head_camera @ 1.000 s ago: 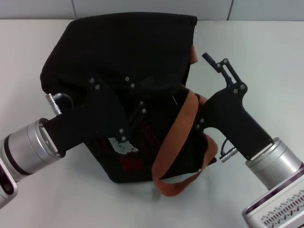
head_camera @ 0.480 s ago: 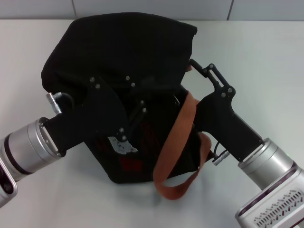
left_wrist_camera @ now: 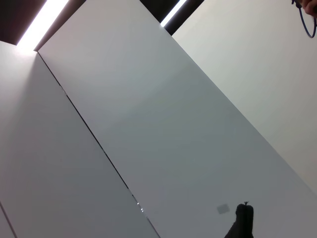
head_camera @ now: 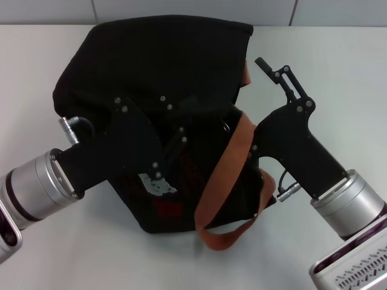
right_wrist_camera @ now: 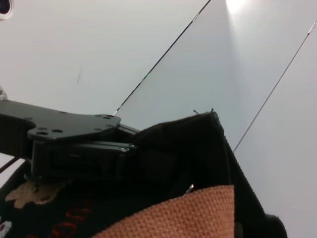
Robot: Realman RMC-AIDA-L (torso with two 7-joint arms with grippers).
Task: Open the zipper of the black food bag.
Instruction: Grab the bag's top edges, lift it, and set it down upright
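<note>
Fingers [head_camera: 275, 72] of our right gripper [head_camera: 269, 67] reach out past the bag's 3 o'clock edge, near its far corner, over bare counter [head_camera: 338, 78]; we see one slim linkage clearly and they are wide open, holding nothing. Our left gripper [head_camera: 175, 130] lies on the black food bag [head_camera: 151, 66] from the 8 o'clock side, its dark body and screws merging with the fabric, so we cannot tell the state of its fingers.

We find the black food bag at the middle of the white counter, slumped and creased, its far edge toward 12 o'clock. An orange-brown strap handle [head_camera: 227, 175] loops down its near right side to about 5 o'clock, passing just beside the right gripper's black body. Red lettering [head_camera: 163, 208] and a pale patch [head_camera: 156, 184] show on the near face.

In the right wrist view the left gripper [right_wrist_camera: 74, 134] presses against the bag [right_wrist_camera: 198, 148], with a small silver glint [right_wrist_camera: 189, 188] just above the strap [right_wrist_camera: 188, 213]; we cannot tell whether that is the zipper pull.
</note>
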